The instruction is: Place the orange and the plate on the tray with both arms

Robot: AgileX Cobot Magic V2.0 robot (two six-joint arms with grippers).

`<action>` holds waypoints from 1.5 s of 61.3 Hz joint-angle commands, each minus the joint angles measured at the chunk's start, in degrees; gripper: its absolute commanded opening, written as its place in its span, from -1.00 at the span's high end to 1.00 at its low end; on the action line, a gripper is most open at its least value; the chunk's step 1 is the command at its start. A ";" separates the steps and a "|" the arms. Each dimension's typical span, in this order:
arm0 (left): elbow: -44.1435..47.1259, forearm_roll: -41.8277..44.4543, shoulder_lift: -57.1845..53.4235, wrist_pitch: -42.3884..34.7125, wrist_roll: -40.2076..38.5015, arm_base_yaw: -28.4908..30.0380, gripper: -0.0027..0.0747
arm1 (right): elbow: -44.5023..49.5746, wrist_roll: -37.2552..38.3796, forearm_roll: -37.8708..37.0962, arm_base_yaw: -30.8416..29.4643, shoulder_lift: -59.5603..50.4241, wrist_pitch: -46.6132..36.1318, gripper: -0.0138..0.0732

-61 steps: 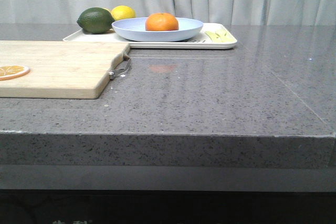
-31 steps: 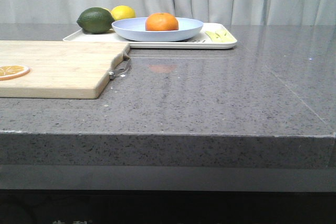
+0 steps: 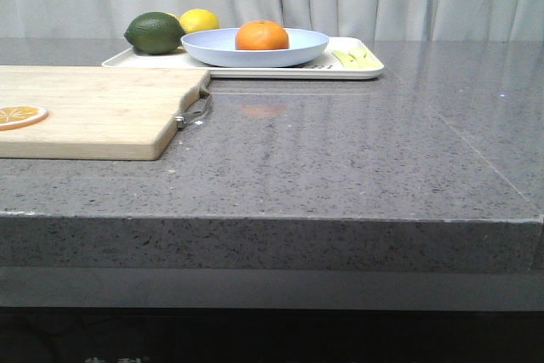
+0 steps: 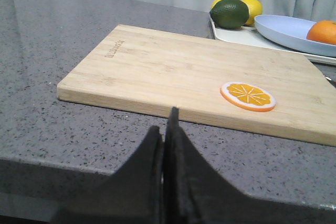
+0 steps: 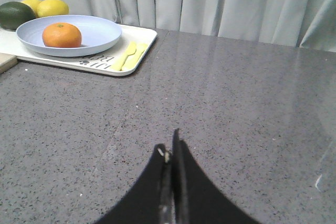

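Nothing has shifted — orange (image 3: 262, 36) sits in plate (image 3: 255, 47) on tray (image 3: 365, 70) (both grippers pressed together, empty).

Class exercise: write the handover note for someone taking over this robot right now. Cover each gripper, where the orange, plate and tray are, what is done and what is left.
Left gripper: shut, empty, near the cutting board.
Right gripper: shut, empty, over bare counter.
The orange lies in the plate; the plate sits on the tray.
Done: both are on the tray.
Left: nothing apparent.
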 commanded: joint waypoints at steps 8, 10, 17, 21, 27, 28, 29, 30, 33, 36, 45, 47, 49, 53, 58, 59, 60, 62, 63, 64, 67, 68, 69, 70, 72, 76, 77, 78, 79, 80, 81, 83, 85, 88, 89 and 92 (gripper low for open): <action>0.22 -0.51 -1.20 -5.03 -0.39 0.17 0.98 | 2.96 -0.32 -1.34 -0.27 0.27 -10.20 0.83; 0.22 -0.51 -1.20 -5.03 -0.39 0.17 0.98 | 4.61 -0.32 -1.74 -0.27 -0.13 -11.56 0.83; 0.22 -0.51 -1.20 -5.03 -0.39 0.17 0.98 | 10.48 -0.32 -2.02 -0.40 -3.53 -15.55 0.83; 0.22 -0.51 -1.20 -5.03 -0.39 0.17 0.98 | 14.08 -0.27 -1.97 -0.77 -6.14 -16.31 0.83; 0.22 -0.51 -1.20 -5.03 -0.39 0.17 0.98 | 18.13 -0.27 -1.84 -1.42 -9.20 -15.56 0.83; 0.22 -0.51 -1.20 -5.03 -0.39 0.17 0.98 | 18.57 -0.27 -1.84 -1.49 -9.58 -15.46 0.83; 0.22 -0.51 -1.20 -5.03 -0.39 0.17 0.98 | 19.18 -0.27 -1.78 -1.57 -10.15 -15.33 0.83; 0.22 -0.51 -1.20 -5.03 -0.39 0.17 0.98 | 19.55 -0.27 -1.78 -1.63 -10.49 -15.27 0.83; 0.22 -0.51 -1.20 -5.03 -0.39 0.17 0.98 | 20.63 -0.27 -1.44 -1.76 -11.62 -15.04 0.83; 0.22 -0.51 -1.20 -5.03 -0.39 0.17 0.98 | 21.36 -0.27 -1.07 -1.89 -12.55 -14.93 0.83; 0.22 -0.51 -1.20 -5.03 -0.39 0.17 0.98 | 21.58 -0.27 -0.43 -1.89 -16.14 -12.14 0.83; 0.22 -0.51 -1.20 -5.03 -0.39 0.17 0.98 | 21.58 -0.27 -0.43 -1.89 -16.09 -12.06 0.83; 0.22 -0.51 -1.20 -5.03 -0.39 0.17 0.98 | 21.58 -0.27 -0.43 -1.89 -16.03 -11.84 0.83; 0.22 -0.51 -1.20 -5.03 -0.39 0.17 0.98 | 21.58 -0.27 -0.43 -1.89 -16.09 -11.69 0.83; 0.22 -0.51 -1.20 -5.03 -0.39 0.17 0.98 | 21.58 -0.27 -0.43 -1.89 -16.03 -11.49 0.83; 0.22 -0.51 -1.20 -5.03 -0.39 0.17 0.98 | 21.58 -0.27 -0.43 -1.89 -16.03 -11.43 0.83; 0.22 -0.51 -1.20 -5.03 -0.39 0.17 0.98 | 21.58 -0.27 -0.43 -1.89 -16.03 -11.43 0.83; 0.22 -0.51 -1.20 -5.03 -0.39 0.17 0.98 | 21.53 -0.27 -0.43 -1.89 -16.03 -11.43 0.83; 0.22 -0.51 -1.20 -5.03 -0.39 0.17 0.98 | 21.53 -0.27 -0.43 -1.89 -16.03 -11.43 0.83; 0.22 -0.51 -1.20 -5.03 -0.39 0.17 0.98 | 21.53 -0.27 -0.43 -1.89 -16.03 -11.43 0.83; 0.22 -0.51 -1.20 -5.03 -0.39 0.17 0.98 | 21.53 -0.27 -0.43 -1.89 -16.03 -11.43 0.83; 0.22 -0.51 -1.20 -5.03 -0.39 0.17 0.98 | 21.53 -0.27 -0.43 -1.89 -16.03 -11.43 0.83; 0.22 -0.51 -1.20 -5.03 -0.39 0.17 0.98 | 21.53 -0.27 -0.43 -1.89 -16.03 -11.43 0.83; 0.22 -0.51 -1.20 -5.03 -0.39 0.17 0.98 | 21.53 -0.27 -0.43 -1.89 -16.03 -11.43 0.83; 0.22 -0.51 -1.20 -5.03 -0.39 0.17 0.98 | 21.53 -0.27 -0.43 -1.89 -16.03 -11.43 0.83; 0.22 -0.51 -1.20 -5.03 -0.39 0.17 0.98 | 21.53 -0.27 -0.43 -1.89 -16.03 -11.43 0.83; 0.22 -0.51 -1.20 -5.03 -0.39 0.17 0.98 | 21.53 -0.27 -0.43 -1.89 -16.03 -11.43 0.83; 0.22 -0.51 -1.20 -5.03 -0.39 0.17 0.98 | 21.53 -0.27 -0.43 -1.89 -16.03 -11.43 0.83; 0.22 -0.51 -1.20 -5.03 -0.39 0.17 0.98 | 21.53 -0.27 -0.43 -1.89 -16.03 -11.43 0.83; 0.22 -0.51 -1.20 -5.03 -0.39 0.17 0.98 | 21.53 -0.27 -0.43 -1.89 -16.03 -11.43 0.83; 0.22 -0.51 -1.20 -5.03 -0.39 0.17 0.98 | 21.53 -0.27 -0.43 -1.89 -16.03 -11.43 0.83; 0.22 -0.51 -1.20 -5.03 -0.39 0.17 0.98 | 21.53 -0.27 -0.43 -1.89 -16.03 -11.43 0.83; 0.22 -0.51 -1.20 -5.03 -0.39 0.17 0.98 | 21.53 -0.27 -0.43 -1.89 -16.03 -11.43 0.83; 0.22 -0.51 -1.20 -5.03 -0.39 0.17 0.98 | 21.53 -0.27 -0.43 -1.89 -16.03 -11.43 0.83; 0.22 -0.51 -1.20 -5.03 -0.39 0.17 0.98 | 21.53 -0.27 -0.43 -1.89 -16.03 -11.43 0.83; 0.22 -0.51 -1.20 -5.03 -0.39 0.17 0.98 | 21.53 -0.27 -0.43 -1.89 -16.03 -11.43 0.83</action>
